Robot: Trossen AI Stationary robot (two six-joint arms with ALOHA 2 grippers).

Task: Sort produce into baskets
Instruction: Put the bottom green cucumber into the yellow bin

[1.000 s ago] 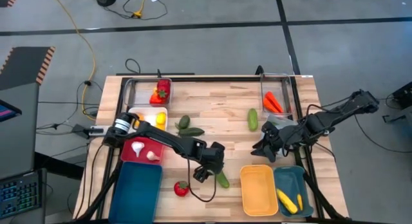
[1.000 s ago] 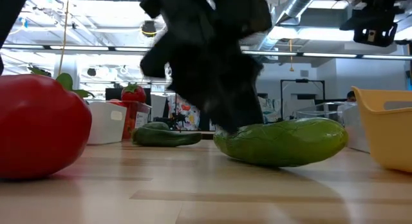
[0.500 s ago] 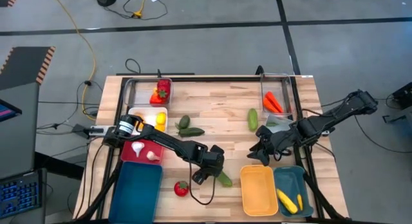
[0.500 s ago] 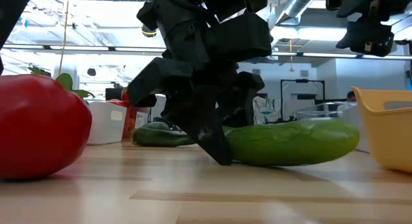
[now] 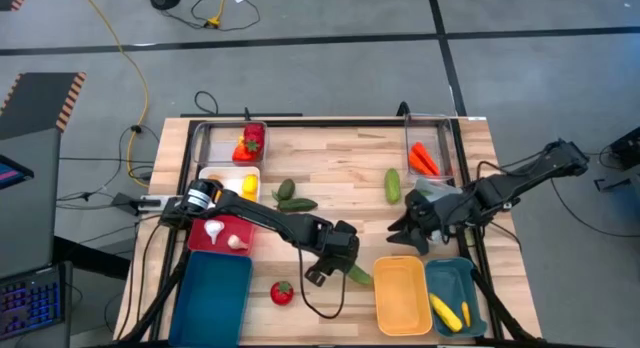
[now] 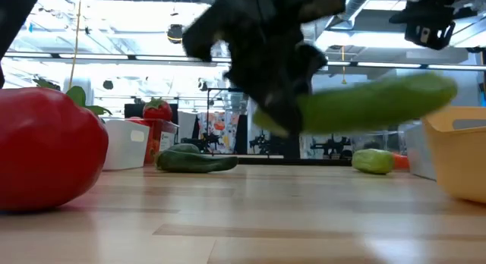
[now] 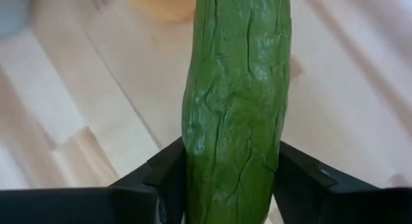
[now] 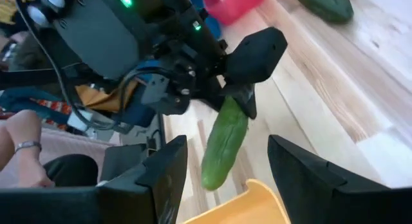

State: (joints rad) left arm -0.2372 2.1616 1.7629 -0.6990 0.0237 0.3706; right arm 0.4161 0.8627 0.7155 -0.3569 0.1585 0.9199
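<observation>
**Cucumber clamped in my left claw, clear of the table**

My left gripper [image 5: 342, 270] is clenched on the cucumber [image 7: 237, 102], one finger [image 7: 168, 176] pressed to each of its long sides, the fruit running straight out ahead between them. In the low view the cucumber [image 6: 372, 105] hangs in the air above the wooden table [image 5: 330, 153], tilted, with its far end higher. From above, the free end pokes out of my claw toward four o'clock, just short of the orange-yellow basket [image 5: 402, 297] and close to its far-left corner.

A red tomato [image 5: 282, 292] lies on the boards at about eight o'clock from my claw, well apart. At eleven o'clock, farther off, rest two dark green cucumbers [image 5: 291, 196].

My right gripper [image 5: 410, 228] hovers at two o'clock from the left one, its fingers [image 8: 166, 172] spread wide and holding nothing, looking across at the cucumber [image 8: 223, 145] gripped by the other claw.
</observation>
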